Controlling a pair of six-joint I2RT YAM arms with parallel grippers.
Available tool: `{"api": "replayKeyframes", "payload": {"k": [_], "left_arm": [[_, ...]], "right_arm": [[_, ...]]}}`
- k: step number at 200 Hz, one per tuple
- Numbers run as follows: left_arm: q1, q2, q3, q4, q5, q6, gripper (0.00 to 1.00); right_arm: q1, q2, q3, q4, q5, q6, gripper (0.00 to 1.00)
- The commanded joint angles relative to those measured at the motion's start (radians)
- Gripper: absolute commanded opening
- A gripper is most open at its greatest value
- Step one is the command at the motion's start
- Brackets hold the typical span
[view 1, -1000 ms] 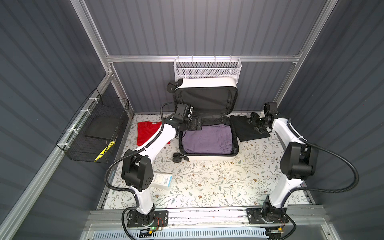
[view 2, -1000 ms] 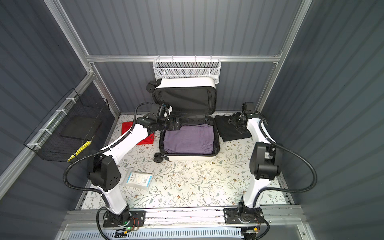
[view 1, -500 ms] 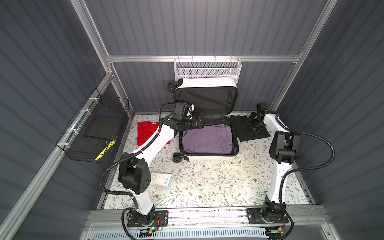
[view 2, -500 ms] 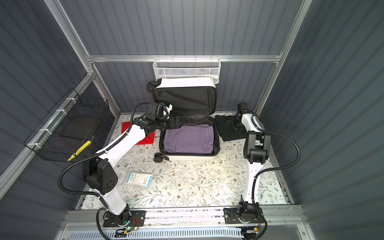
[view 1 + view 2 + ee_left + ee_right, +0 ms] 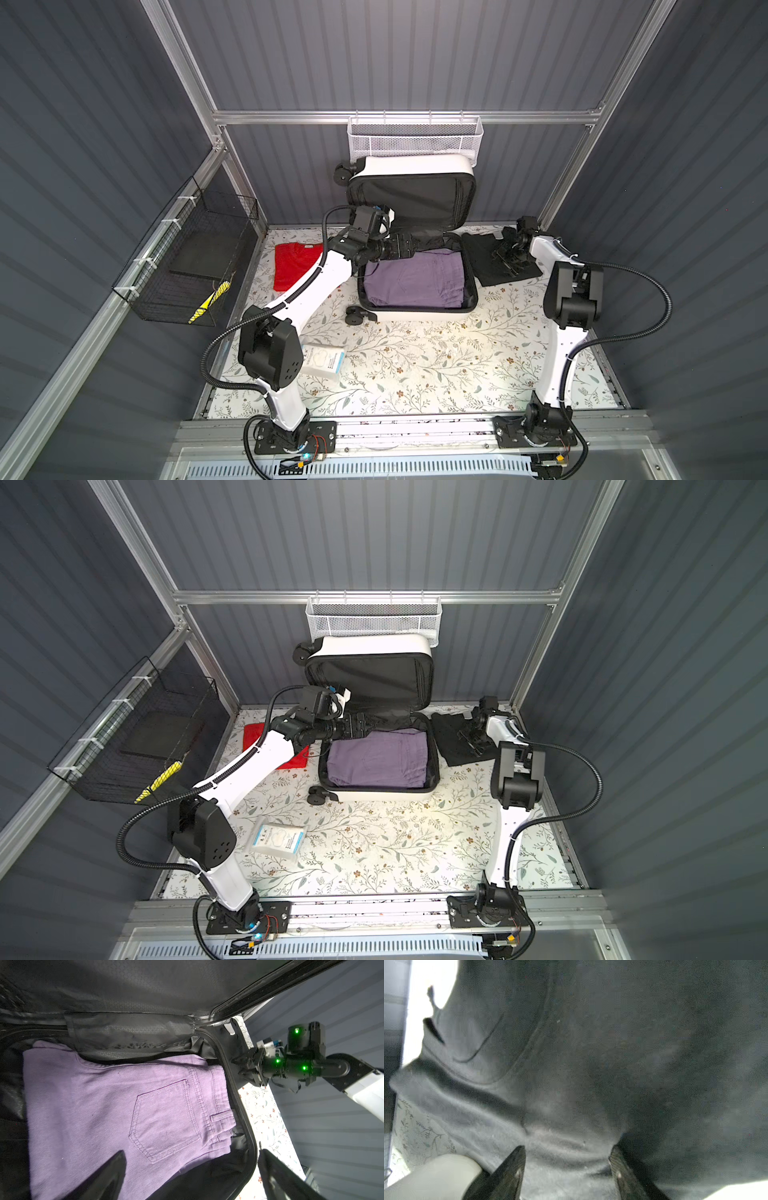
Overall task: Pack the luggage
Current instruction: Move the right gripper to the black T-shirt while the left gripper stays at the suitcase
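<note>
While the small white hard-shell suitcase (image 5: 415,316) lies open toward the back of the floral-printed bench (image 5: 436,365), its black-lined lid stands upright against the rear wall. The lid sits just below a white mesh wire basket (image 5: 415,141) that hangs from the rail. Folded purple denim jeans (image 5: 415,278) fill the lower half of the case, with a back pocket facing up in the left wrist view.

The left claw (image 5: 406,246) reaches in over the hinge end of the case, above the jeans and near the loose black lining flap (image 5: 128,1036). Its fingers (image 5: 112,1172) are spread wide with nothing between them. They do not touch the denim.

Just beside the case, on the right arm's side, a flat black cloth garment (image 5: 482,266) lies on the bench. The right claw (image 5: 509,259) is down on it. In the right wrist view the two dark fingertips (image 5: 517,1159) stand apart, pressed on the cloth, with a raised fold of fabric between them. No firm pinch shows.

On the other side of the case, a folded red shirt (image 5: 293,266) lies flat on the bench, partly covered by the left arm in both top views. A white and blue flat box (image 5: 326,361) sits nearer the front, just beside that arm's lower black joint. On the left wall hangs a black wire basket (image 5: 187,257) holding a yellow item (image 5: 208,301) too small to identify.
</note>
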Motion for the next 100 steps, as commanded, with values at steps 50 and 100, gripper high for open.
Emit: {"api": "replayKeyframes", "payload": {"k": [50,100], "left_arm": [[-0.043,-0.043,0.0,0.009,0.029,-0.043,1.0],[-0.062,-0.065,-0.026,0.014,0.038,-0.06,1.0]], "right_arm": [[-0.021,-0.153,-0.335,-0.032,0.0,0.072,0.69],[-0.022,-0.311,-0.565,0.006,0.001,0.086,0.69]]}}
